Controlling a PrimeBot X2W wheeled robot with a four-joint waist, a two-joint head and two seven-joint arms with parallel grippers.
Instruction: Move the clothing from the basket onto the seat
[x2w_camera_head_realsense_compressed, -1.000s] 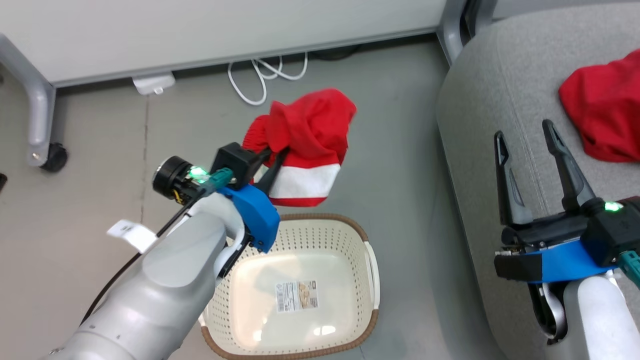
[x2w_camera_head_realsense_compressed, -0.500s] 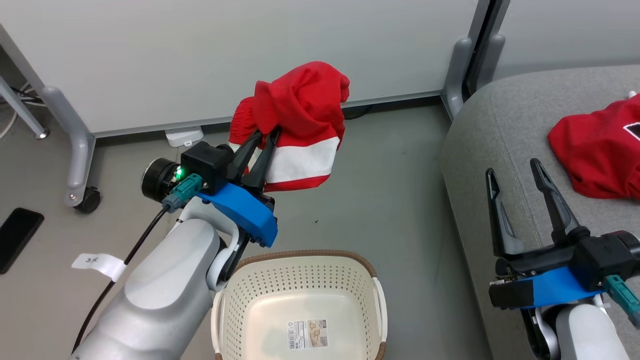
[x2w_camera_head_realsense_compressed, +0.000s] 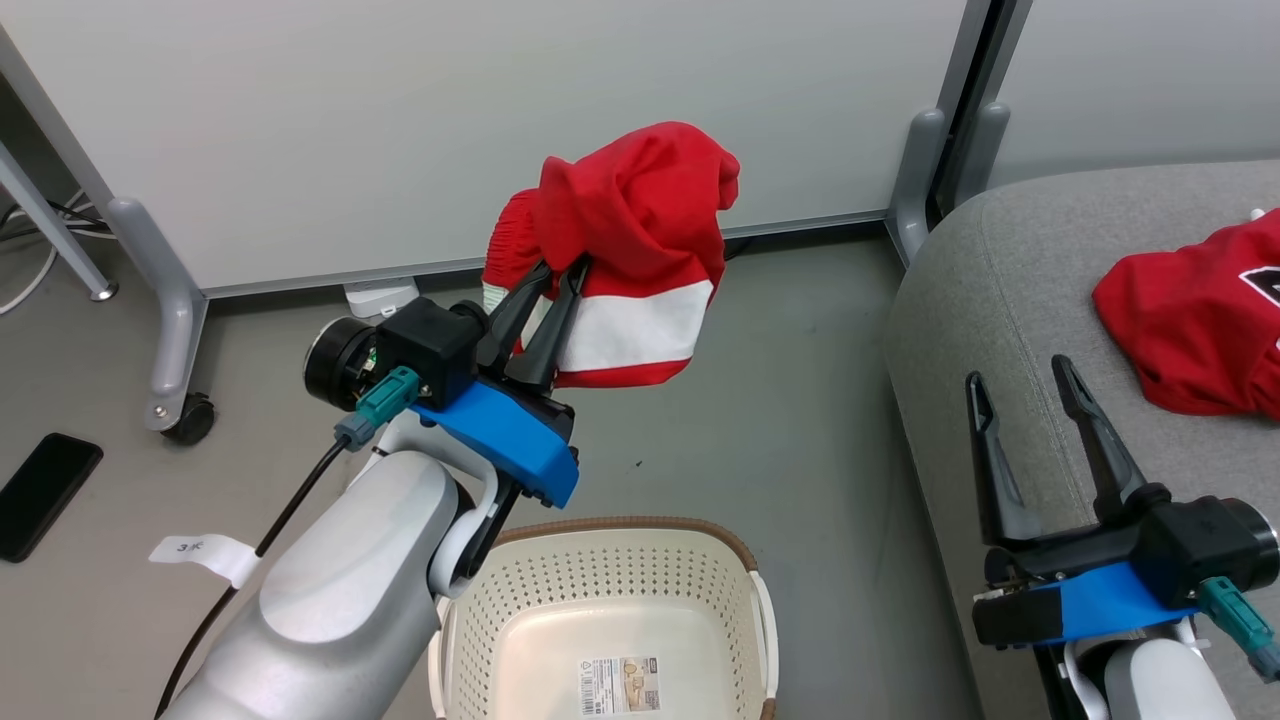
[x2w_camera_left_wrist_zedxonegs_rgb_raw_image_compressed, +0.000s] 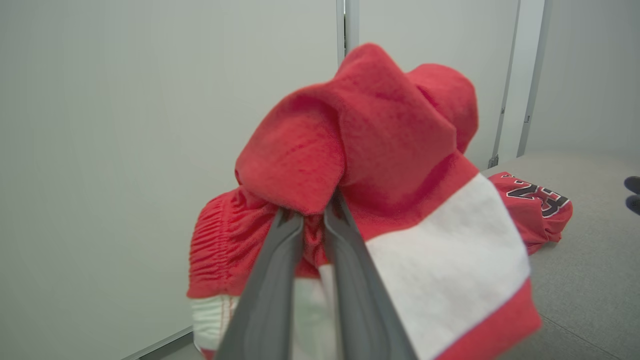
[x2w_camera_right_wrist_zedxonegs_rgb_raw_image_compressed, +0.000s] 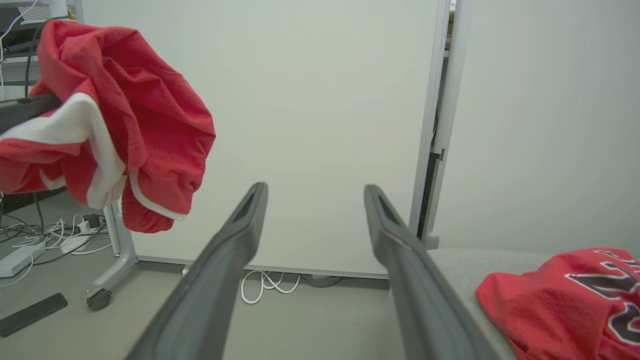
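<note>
Pressed together on a bunched fold of the red shorts (x2w_camera_head_realsense_compressed: 640, 215), the jaws of the left gripper (x2w_camera_head_realsense_compressed: 562, 268) hold the garment in the air. The left wrist view shows the two dark fingers nearly touching, with red cloth pinched between their tips. The shorts hang in a lump over the fingertips, with the broad white stripe at 5 o'clock of the lump and the gathered waistband at 9 o'clock. In the head view the held shorts are at 12 o'clock from the basket (x2w_camera_head_realsense_compressed: 640, 528), raised well clear of its brown rim. They hang over the grey floor (x2w_camera_head_realsense_compressed: 800, 450), in front of a pale partition panel (x2w_camera_head_realsense_compressed: 450, 120). The basket sits at 6 o'clock of that view, its cream bottom bearing a printed label (x2w_camera_head_realsense_compressed: 620, 685).

At 4 o'clock of the head view, the jaws of the right gripper (x2w_camera_head_realsense_compressed: 1017, 372) stand spread wide apart. Its fingers are seen against the 9 o'clock edge of the seat (x2w_camera_head_realsense_compressed: 1000, 260). The jersey (x2w_camera_head_realsense_compressed: 1190, 330) lies crumpled on the seat at 1 o'clock from the right gripper, apart from its fingers. The right wrist view shows black-and-white lettering on it. The seat is at 3 o'clock from the held shorts, well apart from them. A dark phone (x2w_camera_head_realsense_compressed: 45, 480) lies on the floor at 9 o'clock of the head view, near a caster (x2w_camera_head_realsense_compressed: 190, 418) of the panel's stand.
</note>
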